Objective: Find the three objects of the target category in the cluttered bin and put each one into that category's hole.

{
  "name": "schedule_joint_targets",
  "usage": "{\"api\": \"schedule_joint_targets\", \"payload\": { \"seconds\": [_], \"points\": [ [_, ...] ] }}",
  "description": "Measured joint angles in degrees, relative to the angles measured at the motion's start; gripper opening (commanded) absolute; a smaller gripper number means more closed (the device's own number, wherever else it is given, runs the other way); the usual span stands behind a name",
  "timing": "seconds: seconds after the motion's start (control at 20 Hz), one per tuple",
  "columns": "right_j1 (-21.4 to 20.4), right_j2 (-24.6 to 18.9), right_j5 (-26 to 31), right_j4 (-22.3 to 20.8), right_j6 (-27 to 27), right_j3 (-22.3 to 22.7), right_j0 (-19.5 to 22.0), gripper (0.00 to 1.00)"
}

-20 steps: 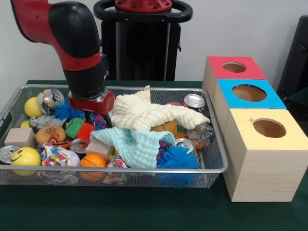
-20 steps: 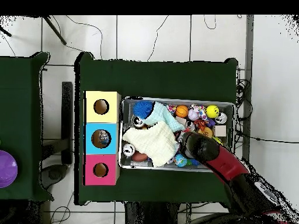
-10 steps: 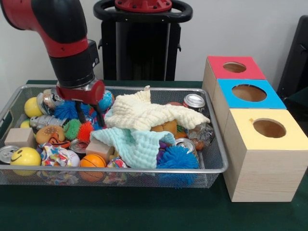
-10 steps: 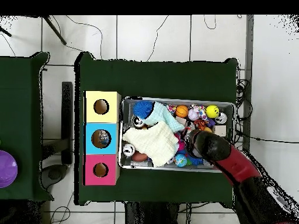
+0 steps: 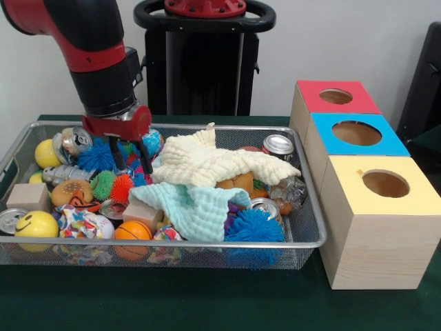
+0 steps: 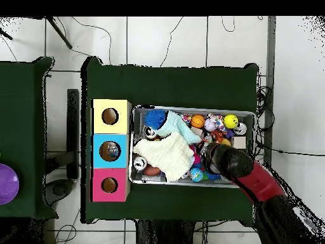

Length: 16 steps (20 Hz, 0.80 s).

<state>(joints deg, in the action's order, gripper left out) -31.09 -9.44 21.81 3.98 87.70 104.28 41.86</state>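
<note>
Gripper (image 5: 129, 157) rises among the spiky balls (image 5: 110, 181) at the wire bin's (image 5: 303, 243) nine o'clock, fingers spread and empty. No catch; another search ahead.

No text, label, brand or number can be read anywhere in these pictures.

Cream cloth (image 5: 213, 162) and mint cloth (image 5: 196, 207) cover the bin's (image 5: 313, 227) middle; an orange item (image 5: 238, 183) only peeks out between them. Arm (image 5: 76, 27) cut off upper left. Gripper (image 5: 131, 157) fingertips sunk among toys, state unclear.
</note>
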Motion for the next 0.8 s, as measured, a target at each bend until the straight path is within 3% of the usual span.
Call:
{"api": "schedule_joint_targets", "payload": {
  "seconds": [0.5,0.8],
  "points": [
    [5.21,-0.02,-5.22,-1.41,-0.01,0.44,-2.74,1.0],
    [6.34,-0.14,-5.38,-2.06,0.0,0.43,-2.41,1.0]
  ]
}}
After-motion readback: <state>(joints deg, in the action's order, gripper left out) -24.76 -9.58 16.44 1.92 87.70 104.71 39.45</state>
